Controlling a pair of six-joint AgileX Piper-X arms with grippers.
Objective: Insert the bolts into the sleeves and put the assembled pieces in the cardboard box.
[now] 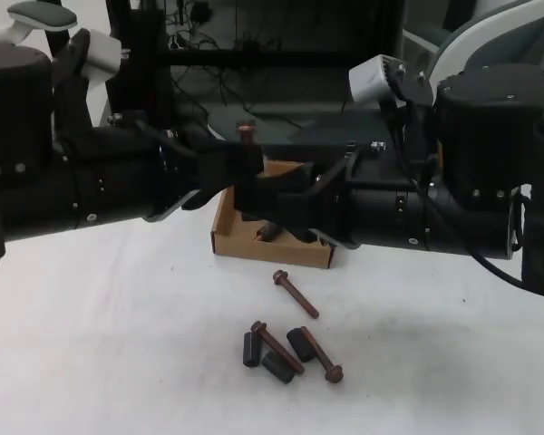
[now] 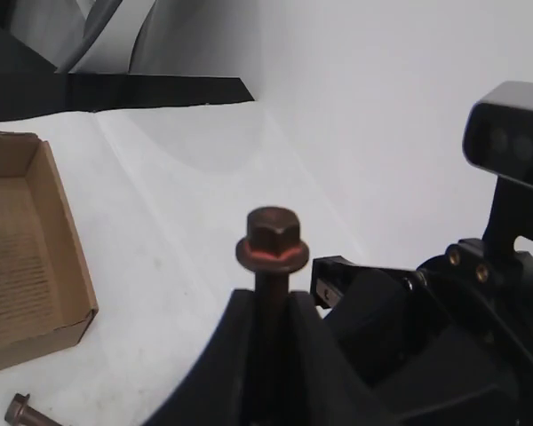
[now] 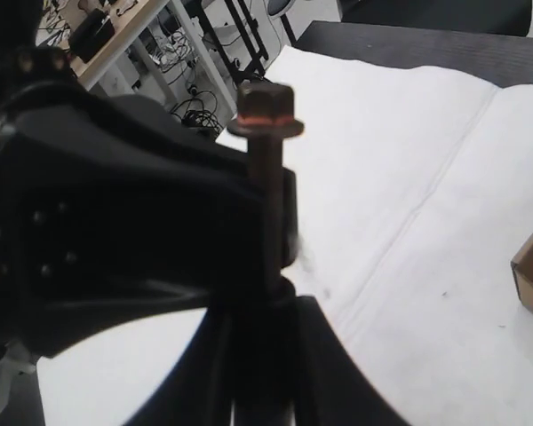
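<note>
A rusty bolt stands upright, head up, with my left gripper shut on its shaft. In the high view the bolt hangs above the cardboard box, where both grippers meet. My right gripper sits just below the left gripper's fingers, shut on a dark sleeve. The bolt's shaft runs down toward that sleeve; how far it enters is hidden. Three loose bolts and three black sleeves lie on the white bench in front of the box.
The open cardboard box sits mid-bench under the arms. One loose bolt lies near its corner. The white cloth stretches bare to either side of the pile. Dark frames and cables stand behind the bench.
</note>
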